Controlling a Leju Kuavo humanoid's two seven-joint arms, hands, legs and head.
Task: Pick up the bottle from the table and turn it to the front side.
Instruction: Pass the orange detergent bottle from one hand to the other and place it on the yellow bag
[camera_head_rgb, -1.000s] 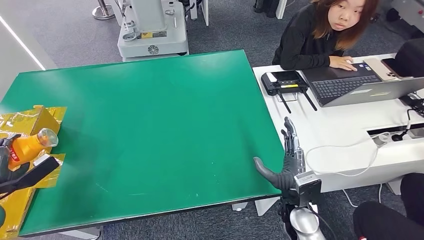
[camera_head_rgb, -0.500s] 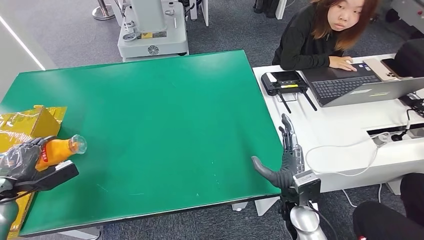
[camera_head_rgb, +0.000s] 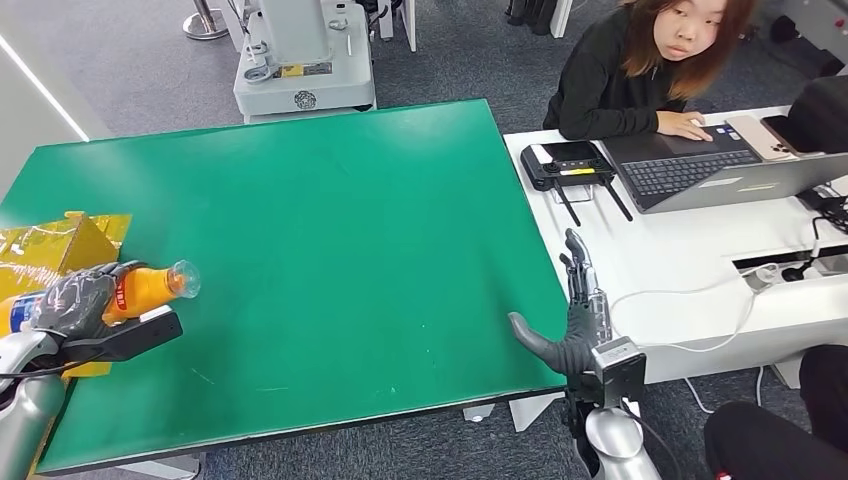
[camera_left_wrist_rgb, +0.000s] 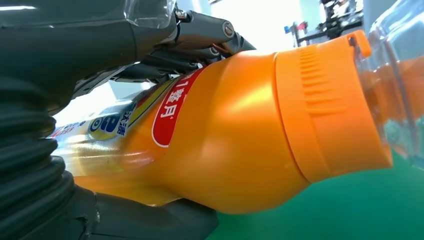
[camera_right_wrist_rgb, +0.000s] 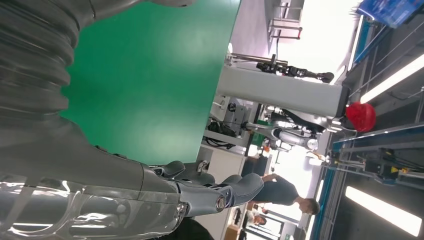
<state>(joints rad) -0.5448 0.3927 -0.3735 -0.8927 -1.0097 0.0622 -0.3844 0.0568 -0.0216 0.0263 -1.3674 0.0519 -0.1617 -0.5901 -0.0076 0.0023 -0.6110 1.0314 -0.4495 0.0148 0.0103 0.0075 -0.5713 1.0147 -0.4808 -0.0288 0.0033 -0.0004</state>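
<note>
Orange plastic bottle (camera_head_rgb: 150, 287) with clear cap held on its side by the left hand (camera_head_rgb: 70, 300), above the left edge of the green table (camera_head_rgb: 300, 250).

Left fingers wrap the bottle's labelled body; cap points toward table centre. Right hand (camera_head_rgb: 575, 320) at the table's right edge, fingers straight and spread, holding nothing. Yellow foil-wrapped box (camera_head_rgb: 50, 245) just behind the left hand.

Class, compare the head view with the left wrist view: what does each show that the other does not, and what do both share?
Head view alone: the right hand open at the table's right edge, the yellow box, and a person at a laptop on the white desk.

Left wrist view alone: close detail of the bottle's red label patch and ribbed orange cap ring.

Both: the left hand gripping the orange bottle on its side, over the green table.
</note>
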